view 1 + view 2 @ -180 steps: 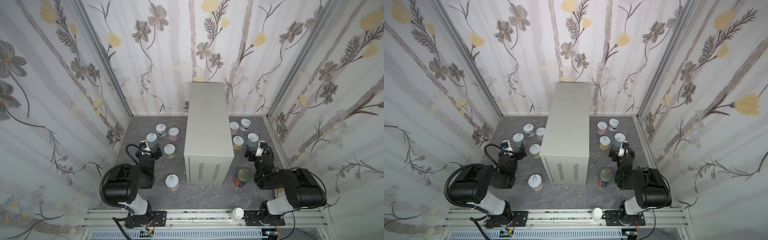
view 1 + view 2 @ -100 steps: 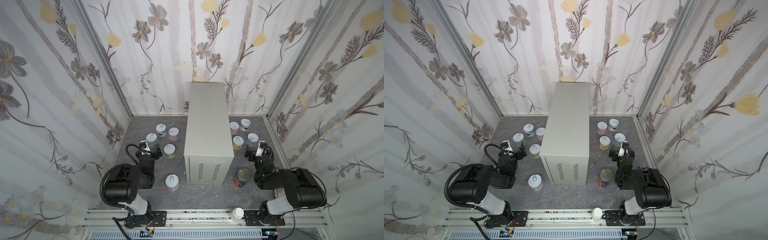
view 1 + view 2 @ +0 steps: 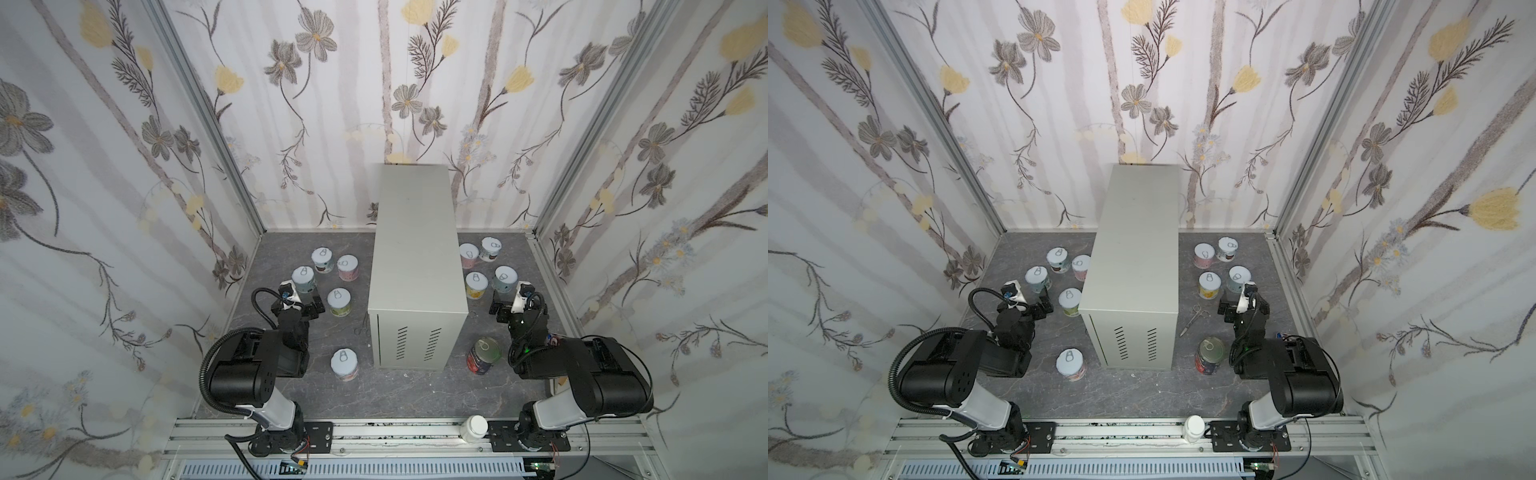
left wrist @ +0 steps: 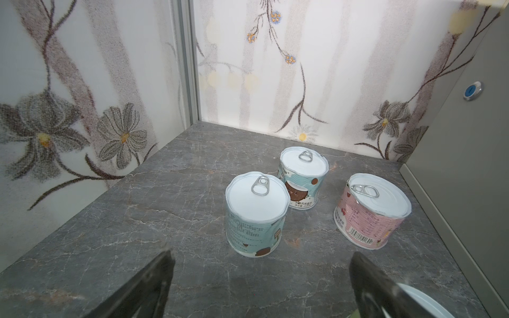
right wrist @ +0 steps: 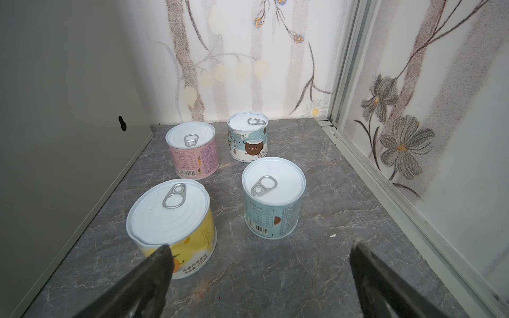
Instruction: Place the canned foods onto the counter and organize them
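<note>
The counter (image 3: 415,257) is a tall light-grey box in the middle, its flat top bare. Several cans stand on the floor to its left, among them a blue one (image 3: 303,278) and a yellow-green one (image 3: 339,301). More stand to its right, including a yellow can (image 3: 476,284), a blue can (image 3: 505,277) and the taller tomato can (image 3: 484,355). My left gripper (image 4: 261,254) is open and empty just short of the blue can (image 4: 254,214). My right gripper (image 5: 261,246) is open and empty, with the yellow can (image 5: 170,225) by one finger and the blue can (image 5: 272,195) ahead.
Small scissors (image 3: 1196,318) lie on the dark marbled floor right of the counter. A white plastic bottle (image 3: 473,428) sits on the front rail. Flowered walls close in on three sides. The counter's side (image 5: 55,110) is close beside the right gripper.
</note>
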{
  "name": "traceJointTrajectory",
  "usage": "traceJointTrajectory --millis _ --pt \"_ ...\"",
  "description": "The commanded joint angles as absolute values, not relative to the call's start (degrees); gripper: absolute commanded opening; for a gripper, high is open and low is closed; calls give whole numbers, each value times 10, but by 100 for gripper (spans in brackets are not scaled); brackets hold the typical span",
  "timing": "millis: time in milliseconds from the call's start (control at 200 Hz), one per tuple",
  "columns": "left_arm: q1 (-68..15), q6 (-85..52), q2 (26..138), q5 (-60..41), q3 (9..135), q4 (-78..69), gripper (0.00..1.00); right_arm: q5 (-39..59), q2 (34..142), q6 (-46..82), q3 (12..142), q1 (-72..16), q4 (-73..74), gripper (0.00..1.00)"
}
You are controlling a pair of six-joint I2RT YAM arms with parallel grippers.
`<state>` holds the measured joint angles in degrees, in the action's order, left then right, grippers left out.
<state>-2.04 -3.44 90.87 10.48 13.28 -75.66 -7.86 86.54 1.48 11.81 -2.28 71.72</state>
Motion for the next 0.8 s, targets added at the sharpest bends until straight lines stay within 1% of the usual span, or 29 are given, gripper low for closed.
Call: traceJointTrajectory --millis 0,545,625,700,794 --pt "-20 -40 909 111 133 -776 100 -77 863 17 119 -23 740 100" --pt "-22 -39 909 112 135 -773 100 -64 862 20 120 -16 737 100" --pt "-22 -40 909 113 135 -773 100 -76 855 28 121 -14 736 100" --pt "-22 -39 908 120 136 -775 100 -91 818 31 135 -14 686 100" --pt "-35 -43 868 178 150 -717 100 -123 748 47 187 -15 533 98"
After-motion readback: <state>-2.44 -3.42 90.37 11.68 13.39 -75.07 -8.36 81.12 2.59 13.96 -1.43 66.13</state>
